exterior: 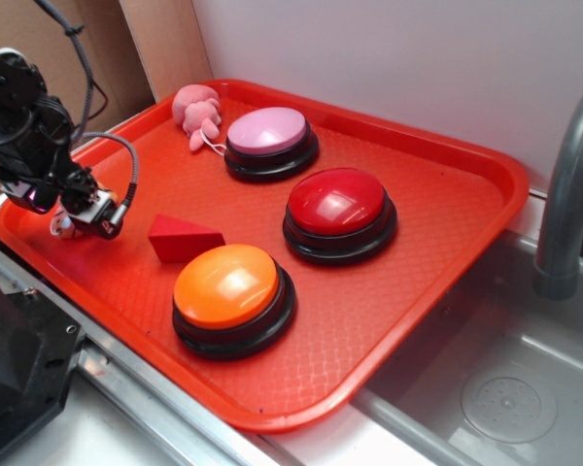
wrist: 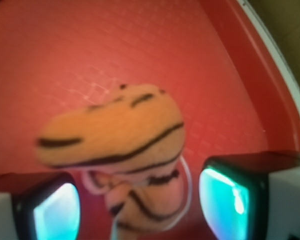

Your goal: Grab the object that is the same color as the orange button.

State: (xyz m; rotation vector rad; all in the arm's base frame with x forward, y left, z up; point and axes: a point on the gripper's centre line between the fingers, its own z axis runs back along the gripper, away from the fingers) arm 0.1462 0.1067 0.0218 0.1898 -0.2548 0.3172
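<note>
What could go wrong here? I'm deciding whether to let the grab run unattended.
1. In the wrist view the tiger sits between the pads but looks off-centre and tilted, so closing the gripper might pinch only an edge and it could slip out.
2. The gripper works close to the tray rim, which it might clip.

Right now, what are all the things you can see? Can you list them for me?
tray: 1, red, under everything
buttons: 3, orange at front, red in middle, pink at back
wedge: 1, red, left of orange button
plush: 1, pink, back corner
tiger: 1, orange with black stripes, between the fingers at the tray's left edge
sink: 1, grey, right of tray
faucet: 1, grey, far right
gripper: 1, black, fingers apart around tiger
</note>
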